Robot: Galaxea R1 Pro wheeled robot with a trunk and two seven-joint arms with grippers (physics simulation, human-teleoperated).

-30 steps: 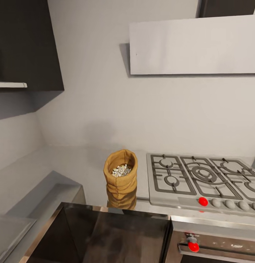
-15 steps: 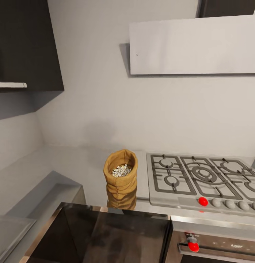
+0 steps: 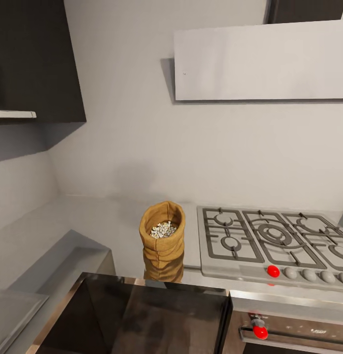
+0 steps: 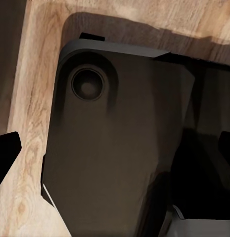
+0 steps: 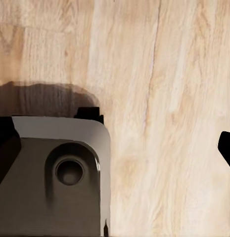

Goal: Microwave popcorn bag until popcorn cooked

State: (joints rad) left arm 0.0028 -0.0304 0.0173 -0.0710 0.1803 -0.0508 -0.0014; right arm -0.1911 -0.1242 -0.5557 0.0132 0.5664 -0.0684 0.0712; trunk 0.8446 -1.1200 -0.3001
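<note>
The popcorn bag [image 3: 162, 235], a squat tan sack with a thick rolled rim, stands upright on the grey countertop [image 3: 107, 221] just left of the gas hob. Pale popcorn kernels [image 3: 163, 229] lie heaped inside its open mouth. The microwave is out of view. In the left wrist view my left gripper [image 4: 115, 153] is open, its dark fingertips [image 4: 6, 153] far apart above the robot's dark base and the wood floor. My right gripper [image 5: 115, 145] is open too in the right wrist view, over pale floorboards, with nothing between its fingers.
A steel gas hob [image 3: 274, 243] with a red knob [image 3: 273, 271] lies right of the bag, under a flat white hood [image 3: 262, 61]. A dark wall cabinet [image 3: 39, 59] hangs at the upper left. Flat grey countertop lies left of the bag. Dark glossy fronts [image 3: 142, 314] and an oven's red knob [image 3: 260, 331] lie below the counter edge.
</note>
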